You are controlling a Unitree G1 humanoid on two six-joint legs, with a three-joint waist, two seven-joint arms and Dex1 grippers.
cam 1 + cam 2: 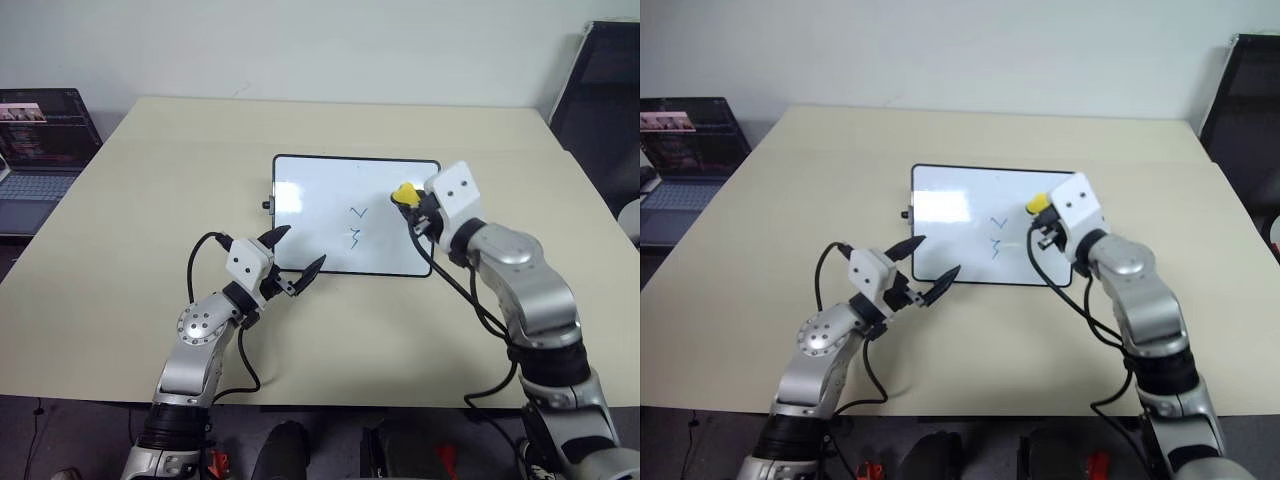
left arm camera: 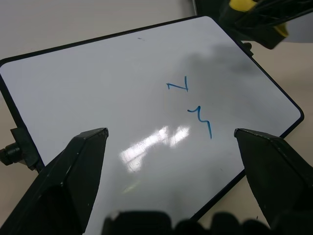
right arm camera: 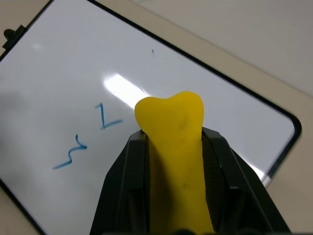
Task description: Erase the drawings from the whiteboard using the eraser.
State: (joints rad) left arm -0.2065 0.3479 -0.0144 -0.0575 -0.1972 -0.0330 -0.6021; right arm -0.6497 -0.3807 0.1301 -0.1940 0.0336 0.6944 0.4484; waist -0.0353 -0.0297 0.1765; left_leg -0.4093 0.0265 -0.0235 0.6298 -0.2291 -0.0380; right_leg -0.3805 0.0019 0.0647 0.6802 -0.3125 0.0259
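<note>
A small black-framed whiteboard (image 1: 320,215) lies flat at the centre of a beige table (image 1: 120,250), with two blue marker drawings (image 1: 356,226) left on it: a partial Z-like mark above a squiggle. The right gripper (image 1: 412,203), at about 3 o'clock of the marks, is clenched on the yellow eraser (image 1: 404,192) and holds it over the board's right-hand part. In the right wrist view the eraser (image 3: 172,147) stands up between the two black fingers (image 3: 122,191), its rounded end above the white surface, the blue strokes off to one side; whether it touches the board cannot be told. The left gripper (image 1: 296,260) sits at about 7 o'clock of the drawings, over the board's near edge, its two pointed fingers spread apart and holding nothing. The left wrist view looks between those fingers (image 2: 73,171) across the board, showing both strokes plainly, a bright glare patch near them, a black knob (image 2: 10,152) on the short side and the eraser-bearing gripper at the far corner. The head views add what the wrist cameras miss: an open laptop (image 1: 40,150) at about 10 o'clock, beside the table's left edge, and a dark chair (image 1: 605,90) at about 2 o'clock.
</note>
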